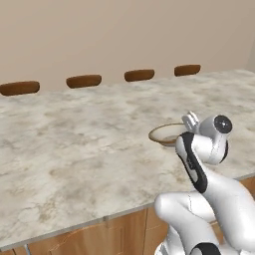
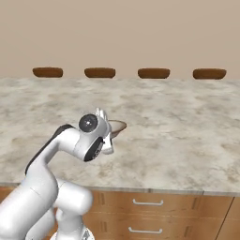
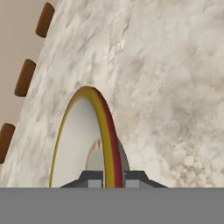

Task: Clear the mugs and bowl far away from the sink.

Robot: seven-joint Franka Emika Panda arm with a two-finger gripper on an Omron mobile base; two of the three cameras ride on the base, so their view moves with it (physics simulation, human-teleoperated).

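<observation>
Rising from below the counter's near edge, the white arm bends at its elbow and reaches forward over the marble counter [image 1: 74, 149], with the wrist turned so the hand points away from the base toward the far edge. In the left base view the gripper [image 1: 191, 119] sits at the right side of the bowl [image 1: 164, 133]; in the right base view the gripper [image 2: 101, 115] meets the bowl [image 2: 117, 125] at its left side. The bowl is held tilted above the counter, nearer the front edge than the far edge. In the hand view the two fingertips stand close together, one on each side of the bowl's rim [image 3: 107, 131], pinching it. Four brown stool tops [image 2: 99, 72] line the far edge.
</observation>
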